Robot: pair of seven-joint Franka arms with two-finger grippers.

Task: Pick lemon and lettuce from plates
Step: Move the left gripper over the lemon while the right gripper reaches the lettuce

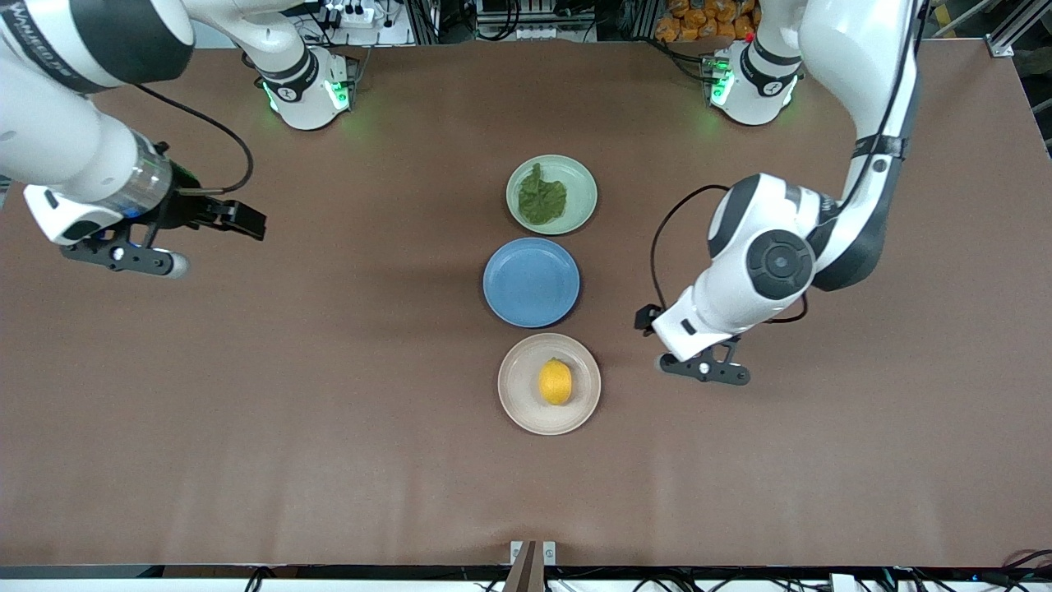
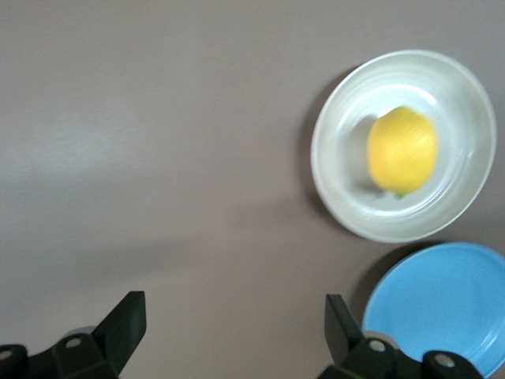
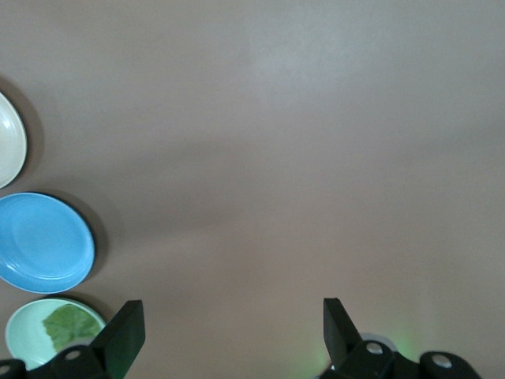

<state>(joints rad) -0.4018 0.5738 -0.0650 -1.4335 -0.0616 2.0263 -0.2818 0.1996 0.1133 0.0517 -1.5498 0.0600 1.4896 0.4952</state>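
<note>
The lemon [image 1: 555,381] lies on the beige-cream plate [image 1: 514,386], the plate nearest the front camera. The lettuce [image 1: 542,197] lies flat on the mint green plate [image 1: 579,185], the plate farthest from it. My left gripper [image 1: 649,322] is open and empty over bare table beside the beige plate, toward the left arm's end. Its wrist view shows the lemon [image 2: 402,150] on its plate [image 2: 339,181], apart from the open gripper [image 2: 235,316]. My right gripper [image 1: 246,222] is open and empty, well off toward the right arm's end. Its wrist view [image 3: 234,320] catches the lettuce [image 3: 69,324].
An empty darker blue plate [image 1: 531,282] sits between the two task plates, the three in a line across the middle of the brown table [image 1: 329,411]. It also shows in the left wrist view [image 2: 442,304] and the right wrist view [image 3: 39,241].
</note>
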